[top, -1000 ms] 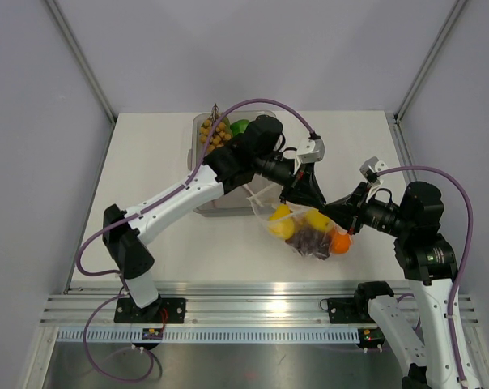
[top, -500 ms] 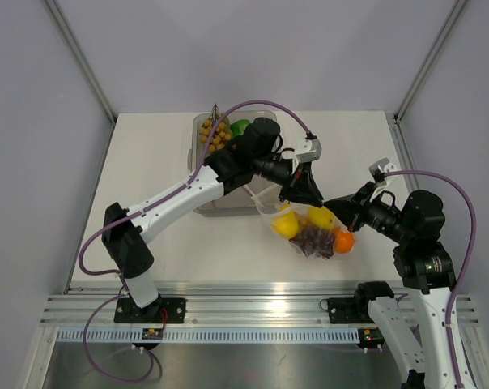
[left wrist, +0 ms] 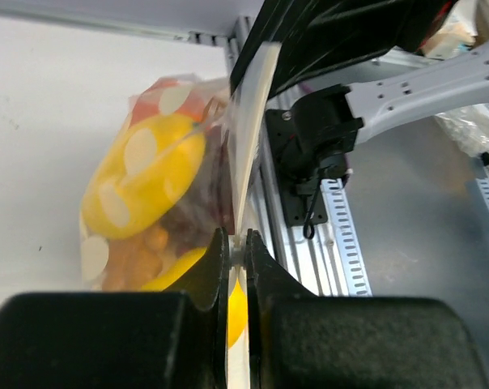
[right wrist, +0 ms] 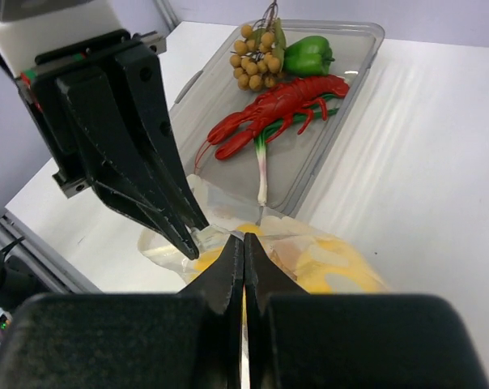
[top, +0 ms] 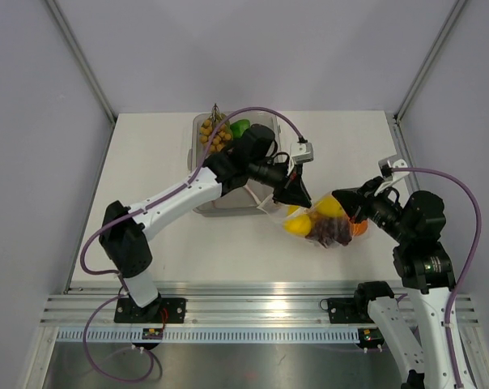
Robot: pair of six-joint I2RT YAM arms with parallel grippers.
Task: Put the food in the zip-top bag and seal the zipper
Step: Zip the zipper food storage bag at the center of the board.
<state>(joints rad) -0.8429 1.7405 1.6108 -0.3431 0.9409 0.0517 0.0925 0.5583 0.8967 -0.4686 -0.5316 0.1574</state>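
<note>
While both arms meet over the table (top: 147, 146), we see the left pincer (left wrist: 237, 243) clamped on the top edge of the zip-top bag (top: 324, 223). The right pincer (right wrist: 243, 243) is pressed together on that same edge just beside it. Between them, right of the grey tray (right wrist: 366, 49), the bag holds a yellow lemon (left wrist: 143, 182), purple grapes (top: 332, 231) and an orange (top: 359, 228). A red lobster (right wrist: 277, 109) and green pepper (right wrist: 309, 55) lie in the tray. Whether the zipper (left wrist: 246, 146) is sealed, we cannot tell.
</note>
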